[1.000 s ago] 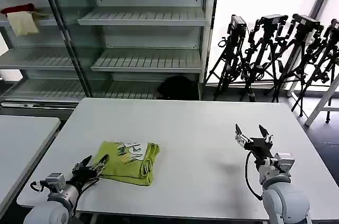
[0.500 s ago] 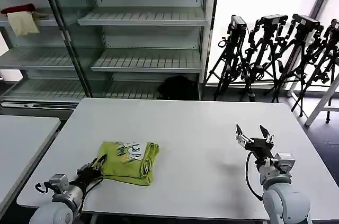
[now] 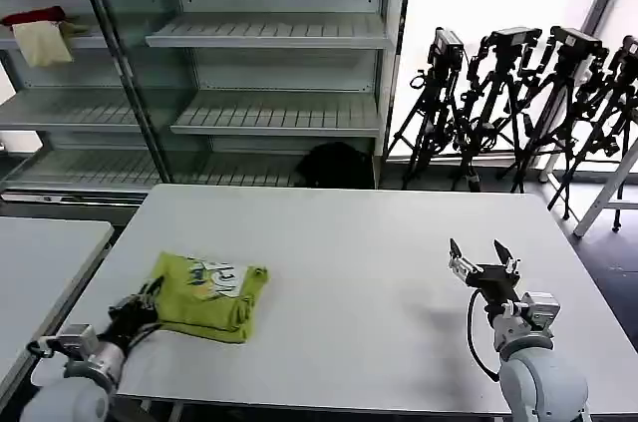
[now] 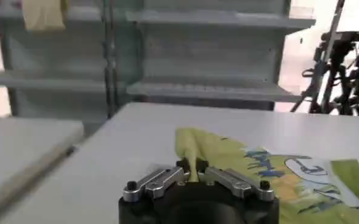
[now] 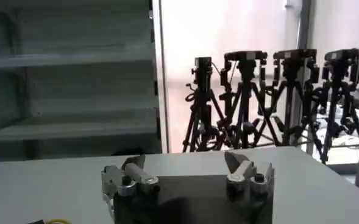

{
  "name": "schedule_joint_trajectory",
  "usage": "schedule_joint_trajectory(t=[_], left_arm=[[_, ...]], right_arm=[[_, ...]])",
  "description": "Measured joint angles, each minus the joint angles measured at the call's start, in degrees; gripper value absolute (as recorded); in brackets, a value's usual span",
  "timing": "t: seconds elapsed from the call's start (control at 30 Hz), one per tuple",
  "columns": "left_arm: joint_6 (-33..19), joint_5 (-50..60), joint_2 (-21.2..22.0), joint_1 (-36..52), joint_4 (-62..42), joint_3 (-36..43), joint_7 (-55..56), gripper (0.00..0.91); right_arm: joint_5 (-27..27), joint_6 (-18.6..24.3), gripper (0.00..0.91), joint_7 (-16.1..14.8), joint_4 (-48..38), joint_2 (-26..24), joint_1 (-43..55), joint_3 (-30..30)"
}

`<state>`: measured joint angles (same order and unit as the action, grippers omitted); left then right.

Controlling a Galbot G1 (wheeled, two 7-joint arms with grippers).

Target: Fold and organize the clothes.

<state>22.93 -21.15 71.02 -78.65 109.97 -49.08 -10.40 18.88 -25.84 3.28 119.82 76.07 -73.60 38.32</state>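
The clothes, a folded lime yellow-green T-shirt [image 3: 207,286] with a white printed graphic on top, lie on the white table [image 3: 359,242] near its front left corner. My left gripper [image 3: 143,303] is at the shirt's near left edge, shut on a pinch of the fabric; in the left wrist view the yellow-green cloth [image 4: 240,167] runs away from between the closed fingers of the left gripper [image 4: 191,172]. My right gripper [image 3: 481,254] stands open above the table's right side, far from the shirt, with nothing between its fingers [image 5: 133,169].
A second white table [image 3: 40,262] stands to the left. Grey shelving [image 3: 269,33] lines the back, with a red cloth [image 3: 35,15] and a cream cloth [image 3: 44,43] on an upper shelf. Black tripods [image 3: 518,103] stand at the back right.
My left gripper has pulled back toward the table's front left corner, dragging the folded shirt with it to the left. The right gripper has hardly moved.
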Motion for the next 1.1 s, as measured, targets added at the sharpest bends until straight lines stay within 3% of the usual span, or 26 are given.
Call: schedule_joint_trajectory(t=[0.4, 0.57, 0.7, 0.93, 1.1], left_arm=[[-6.5, 12.3, -11.1, 2.4, 1.4, -9.0, -4.9, 0.000], [-10.0, 22.1, -12.7, 1.6, 4.5, -8.2, -6.1, 0.000], [-13.0, 31.9, -10.5, 0.2, 5.7, -3.0, -5.9, 0.000], [-17.7, 48.0, -0.6, -0.8, 2.9, 10.6, -2.8, 0.000], [-18.6, 52.8, 4.9, -0.1, 1.6, 19.0, -0.3, 0.010]], right_arm=[[1.2, 1.6, 0.907, -0.5, -0.9, -0.7, -1.5, 1.2], [1.8, 2.4, 0.907, -0.4, -1.5, -0.9, -2.2, 1.8], [2.2, 2.9, 0.907, -0.5, -2.0, -1.2, -2.8, 2.4], [2.6, 3.4, 0.907, -0.6, -2.8, -1.5, -3.5, 3.4], [2.6, 3.4, 0.907, -0.5, -2.9, -1.2, -3.4, 3.3]])
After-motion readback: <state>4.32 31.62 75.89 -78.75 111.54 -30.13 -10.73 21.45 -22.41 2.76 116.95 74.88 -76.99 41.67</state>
